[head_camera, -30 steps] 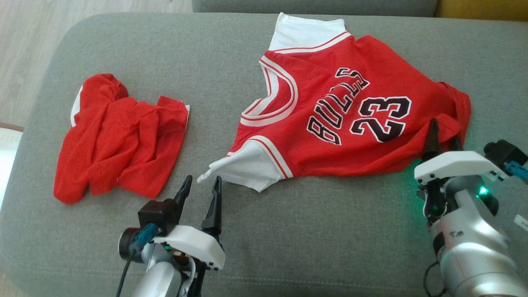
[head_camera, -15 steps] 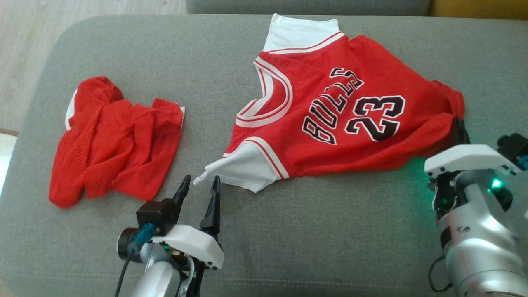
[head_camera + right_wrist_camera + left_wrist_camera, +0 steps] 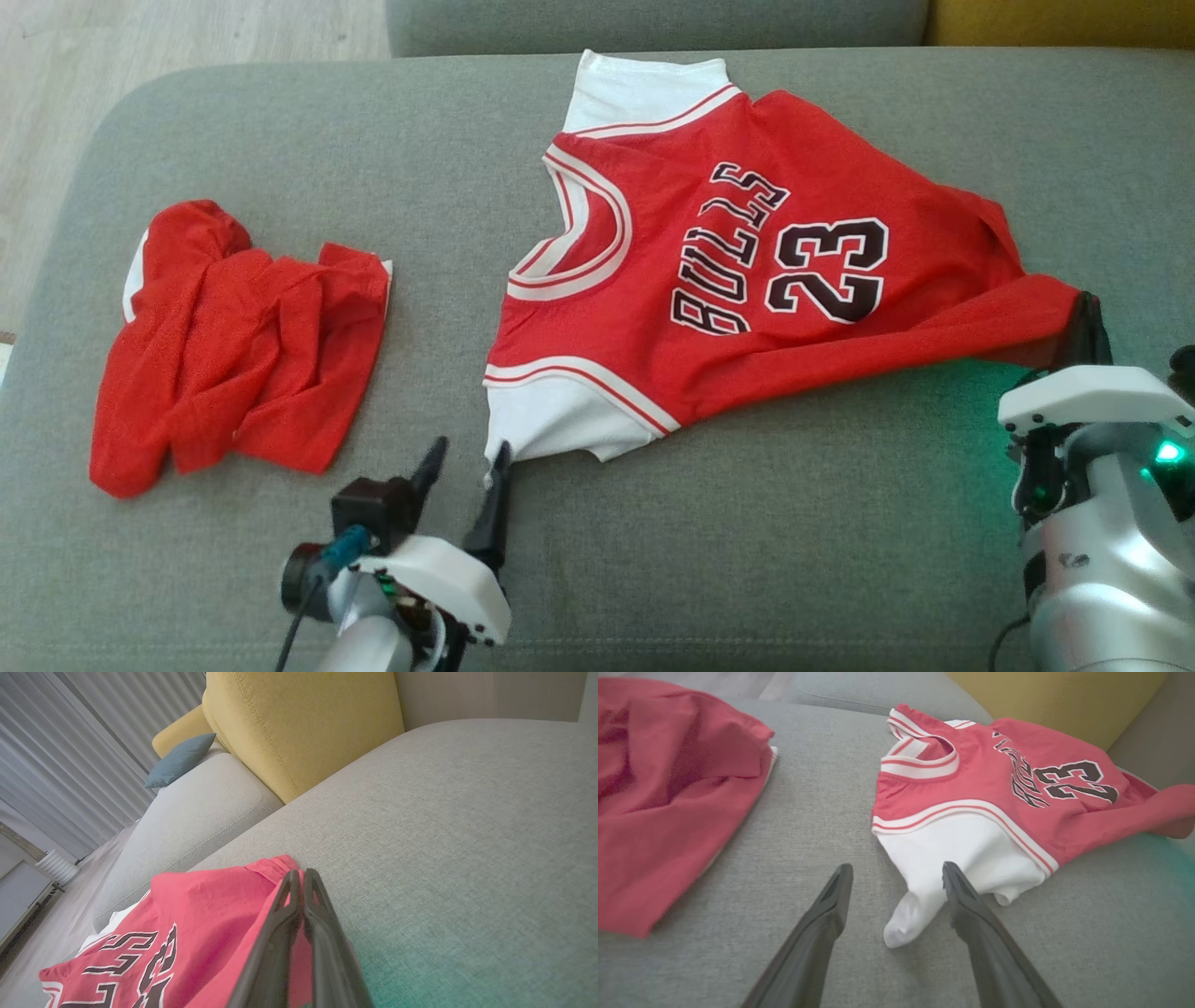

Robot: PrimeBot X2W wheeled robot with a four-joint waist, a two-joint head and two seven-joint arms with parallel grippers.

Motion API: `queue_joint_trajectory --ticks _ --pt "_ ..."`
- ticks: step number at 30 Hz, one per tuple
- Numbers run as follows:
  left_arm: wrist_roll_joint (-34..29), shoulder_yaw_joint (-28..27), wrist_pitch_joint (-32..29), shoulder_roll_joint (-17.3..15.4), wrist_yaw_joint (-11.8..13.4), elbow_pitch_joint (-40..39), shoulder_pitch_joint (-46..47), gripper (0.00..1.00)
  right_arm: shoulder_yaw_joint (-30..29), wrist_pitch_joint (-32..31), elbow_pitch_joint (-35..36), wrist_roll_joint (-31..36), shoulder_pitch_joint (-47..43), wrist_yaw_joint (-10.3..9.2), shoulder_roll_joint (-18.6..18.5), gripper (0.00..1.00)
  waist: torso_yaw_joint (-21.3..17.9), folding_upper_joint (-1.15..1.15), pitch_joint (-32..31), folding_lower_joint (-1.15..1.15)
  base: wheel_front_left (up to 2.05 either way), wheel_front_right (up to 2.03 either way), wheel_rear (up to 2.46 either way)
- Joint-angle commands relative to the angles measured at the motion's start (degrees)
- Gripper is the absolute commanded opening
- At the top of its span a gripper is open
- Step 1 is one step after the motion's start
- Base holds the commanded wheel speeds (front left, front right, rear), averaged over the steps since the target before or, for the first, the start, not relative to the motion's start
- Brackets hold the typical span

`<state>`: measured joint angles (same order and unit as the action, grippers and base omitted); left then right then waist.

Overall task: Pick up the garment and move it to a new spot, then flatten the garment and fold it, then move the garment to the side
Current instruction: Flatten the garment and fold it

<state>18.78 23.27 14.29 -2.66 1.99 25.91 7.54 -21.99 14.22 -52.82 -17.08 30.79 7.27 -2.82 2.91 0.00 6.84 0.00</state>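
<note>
Head view: right gripper (image 3: 1090,306) clamps a stretched corner of the red jersey (image 3: 747,364); left gripper (image 3: 470,450), jaws wide, straddles its limp white sleeve (image 3: 551,420) on the woven grey cushion (image 3: 747,541)

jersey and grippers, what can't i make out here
- Right wrist view: how much jersey hem the shut right gripper pinches; its fingers cover it.
- Left wrist view: whether the open left gripper touches the white sleeve; one finger overlaps it.
- Left wrist view: crumpled red garment, cut off by the left edge.

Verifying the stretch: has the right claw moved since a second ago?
Yes. Shut on the jersey hem, the right claw moved right, farther from the crumpled red garment.
</note>
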Motion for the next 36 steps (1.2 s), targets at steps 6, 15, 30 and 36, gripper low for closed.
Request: queue_joint_trajectory --ticks 6,15,30,36 --pt "-1.6 0.6 0.7 -0.9 -3.3 -0.1 1.8 1.0 3.5 0.8 0.9 -1.7 1.6 0.22 -0.1 0.0 -0.3 0.0 -0.3 0.0 0.0 0.0 0.0" --pt "-2.7 2.0 0.6 -1.8 -3.8 2.7 2.0 1.0 5.2 0.8 0.3 -3.1 1.5 0.22 -0.1 0.0 -0.7 0.0 -0.8 0.0 0.0 0.0 0.0" --pt "-1.9 3.1 0.1 -1.4 -5.3 10.6 8.1 0.0 8.6 0.8 1.7 -4.2 1.6 0.22 -0.1 0.0 -2.4 0.0 1.2 0.0 0.0 0.0 0.0" --pt "2.0 1.4 0.5 -1.1 -7.1 8.0 9.2 0.0 9.6 0.6 2.8 -4.5 1.8 0.22 -0.1 0.0 -1.9 0.0 1.0 0.0 0.0 0.0 0.0"
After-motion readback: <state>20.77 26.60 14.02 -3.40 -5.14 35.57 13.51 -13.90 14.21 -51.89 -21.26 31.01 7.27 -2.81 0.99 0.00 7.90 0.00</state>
